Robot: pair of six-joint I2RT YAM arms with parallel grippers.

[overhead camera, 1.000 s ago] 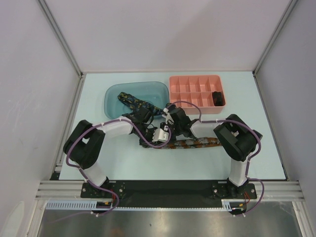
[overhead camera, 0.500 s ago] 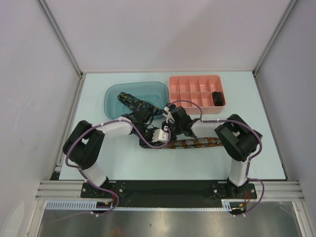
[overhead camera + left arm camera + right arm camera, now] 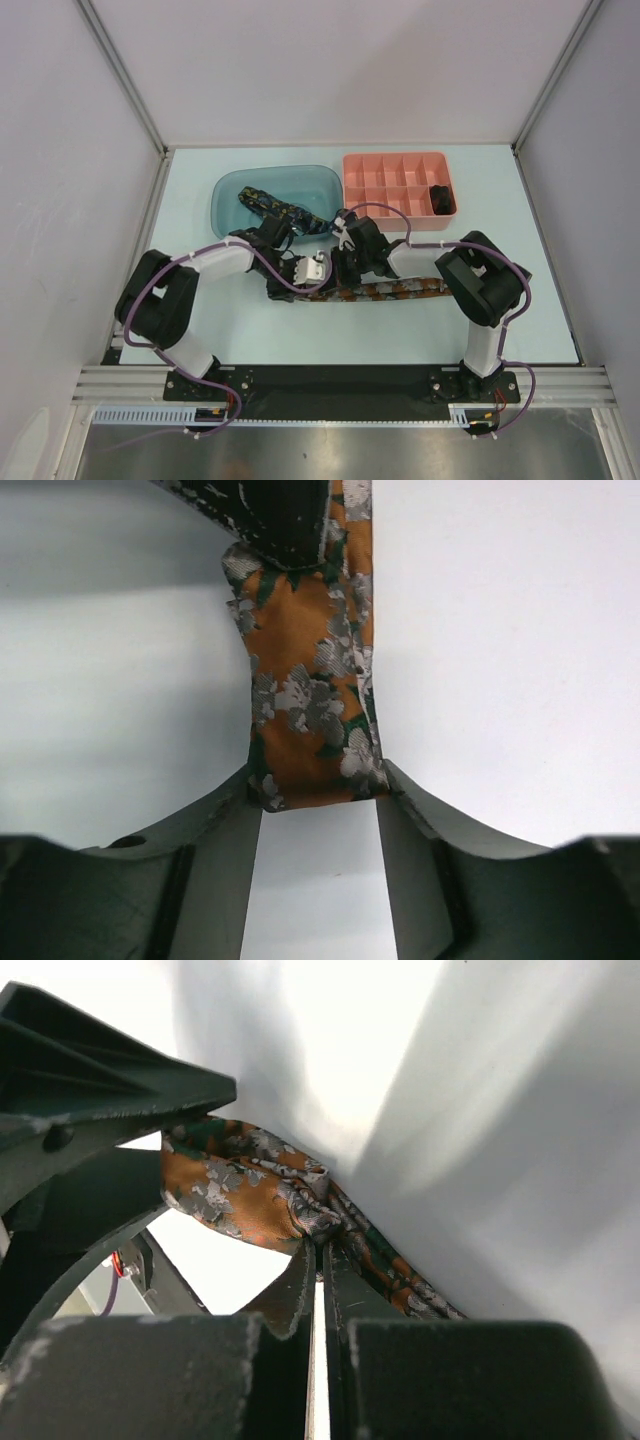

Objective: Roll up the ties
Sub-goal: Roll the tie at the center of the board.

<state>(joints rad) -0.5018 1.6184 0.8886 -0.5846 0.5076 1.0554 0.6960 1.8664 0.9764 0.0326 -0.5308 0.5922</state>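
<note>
The orange-brown flecked tie [image 3: 400, 289] lies stretched along the table in front of both arms. My left gripper [image 3: 303, 277] holds its narrow end [image 3: 305, 700] across the width between its fingertips [image 3: 318, 800], lifted off the table. My right gripper [image 3: 345, 272] is pinched shut on a fold of the same tie [image 3: 230, 1190] at its tips [image 3: 325, 1245], close beside the left one. The navy speckled tie [image 3: 272, 206] lies loose in the blue basin [image 3: 230, 195]. A small dark rolled bundle [image 3: 440, 197] sits in a right-hand compartment of the pink tray [image 3: 400, 157].
The basin stands at the back left and the divided pink tray at the back right, both just behind the grippers. White walls with metal rails enclose the table on three sides. The left gripper's black finger [image 3: 100, 1090] fills the upper left of the right wrist view.
My left gripper has moved left, away from the right gripper, drawing the tie's end with it. The right gripper has stayed nearly in place.
</note>
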